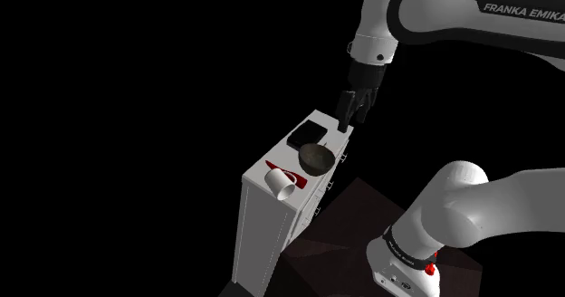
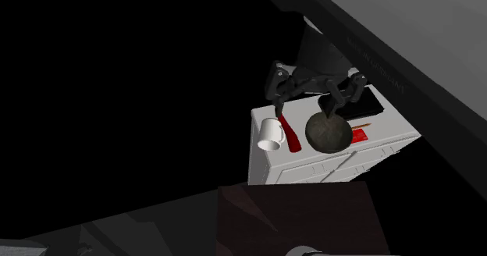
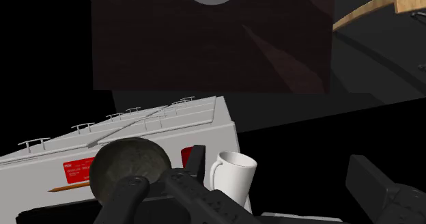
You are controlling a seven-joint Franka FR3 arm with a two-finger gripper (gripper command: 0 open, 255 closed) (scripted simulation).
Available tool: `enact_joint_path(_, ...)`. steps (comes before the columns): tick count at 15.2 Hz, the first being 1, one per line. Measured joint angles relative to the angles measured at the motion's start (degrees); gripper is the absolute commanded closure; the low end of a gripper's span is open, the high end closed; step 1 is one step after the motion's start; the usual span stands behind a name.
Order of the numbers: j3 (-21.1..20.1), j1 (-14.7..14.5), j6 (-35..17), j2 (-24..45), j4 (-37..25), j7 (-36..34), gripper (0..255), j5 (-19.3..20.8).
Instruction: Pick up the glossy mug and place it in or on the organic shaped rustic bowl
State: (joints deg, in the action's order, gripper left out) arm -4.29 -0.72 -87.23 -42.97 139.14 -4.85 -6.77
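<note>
One white mug (image 1: 282,185), plain, handled, near dark mottled bowl (image 1: 314,159)

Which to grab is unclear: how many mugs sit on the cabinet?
1. The white mug sits at one end of the cabinet top, apart from the dark bowl.

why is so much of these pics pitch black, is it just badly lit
Shoulder view: the black is undrawn area, not dimness; the black claw nearly melts into it, while the white mug and cabinet show brightly. Second exterior view: dim grey surroundings, yet the dark bowl reads clearly on the cabinet top. Wrist view: even light, no glare or blur.
</note>
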Motion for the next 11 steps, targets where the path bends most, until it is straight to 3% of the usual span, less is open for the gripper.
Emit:
enact_joint_path(3,0.96,0.26,-2.23,0.07,1.74,0.97,0,-0.28)
enact_joint_path(11,7.52,1.74,-20.57,5.5,12.36,8.93,0,-2.8)
